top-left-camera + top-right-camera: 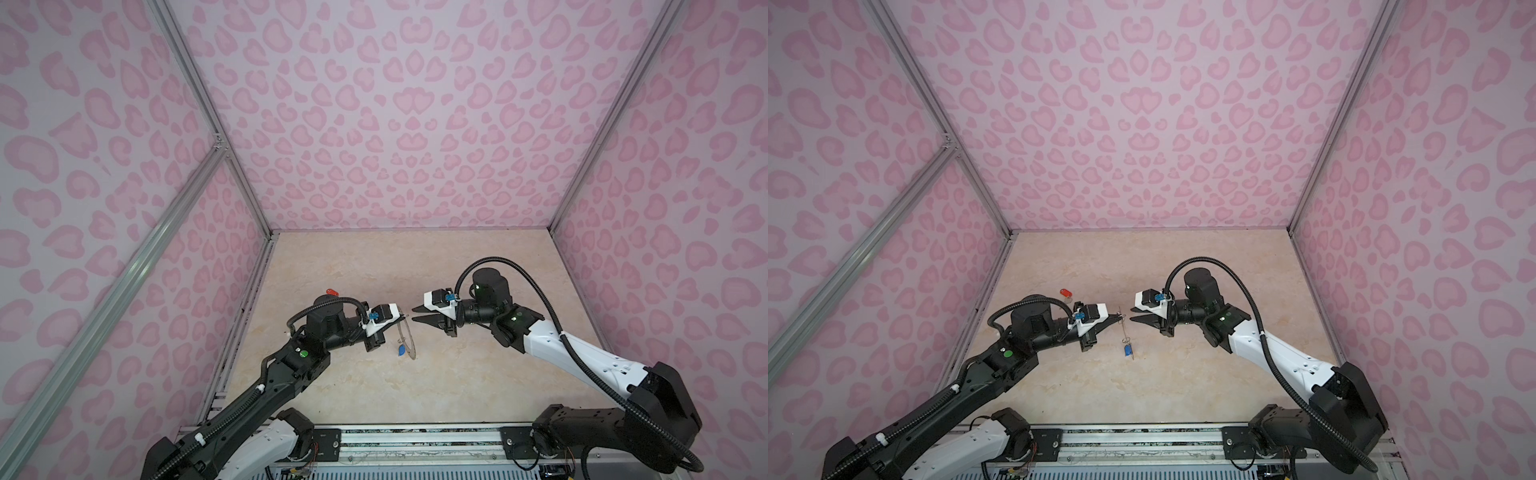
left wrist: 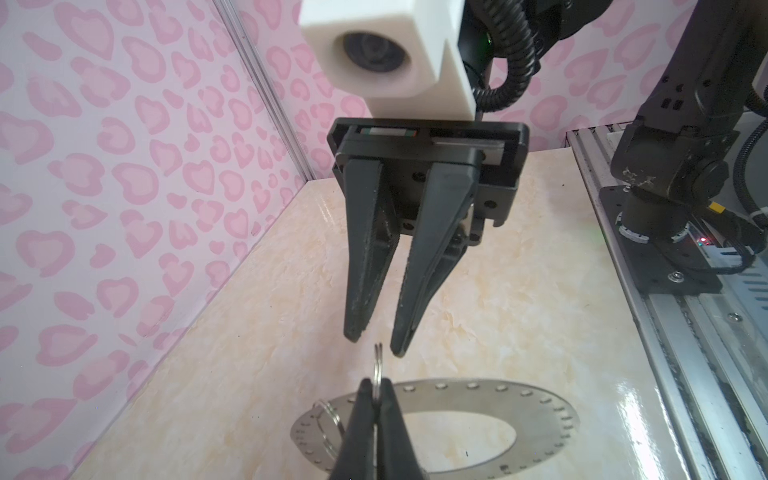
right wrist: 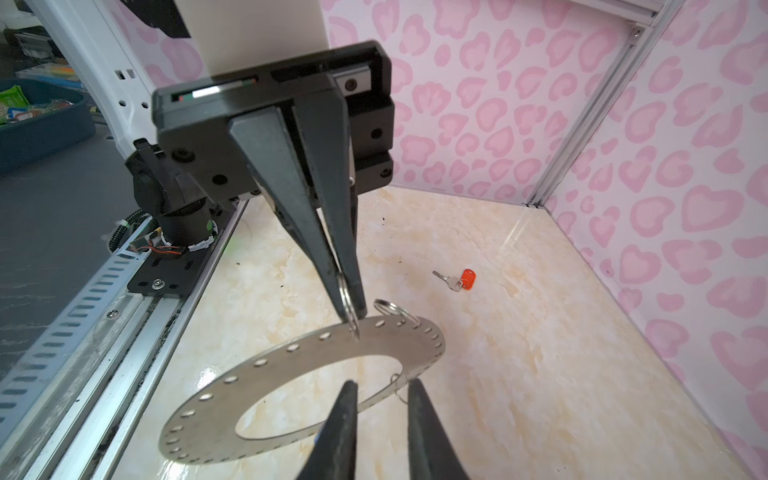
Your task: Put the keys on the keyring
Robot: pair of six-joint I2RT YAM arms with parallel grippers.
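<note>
The keyring [image 3: 257, 374], a flat grey disc with small holes round its rim, hangs tilted above the table. My left gripper [image 2: 376, 388] is shut on a wire loop [image 2: 377, 370] at the disc's edge and holds it up. In both top views the disc shows edge-on [image 1: 406, 338] [image 1: 1127, 338], and the blue-tagged key [image 1: 401, 351] [image 1: 1126, 350] dangles at its lower part. The red-tagged key [image 3: 461, 280] [image 1: 331, 291] lies on the table behind the left arm. My right gripper [image 3: 383, 384] [image 1: 413, 314] faces the left one, slightly open and holding nothing. Its tips are close to the held loop.
Pink heart-patterned walls [image 1: 395, 124] close in the left, back and right sides. An aluminium rail [image 1: 415, 440] with both arm bases runs along the front edge. A second wire loop [image 3: 390, 307] sticks up from the disc's far rim. The marbled tabletop [image 1: 415, 266] stretches behind the grippers.
</note>
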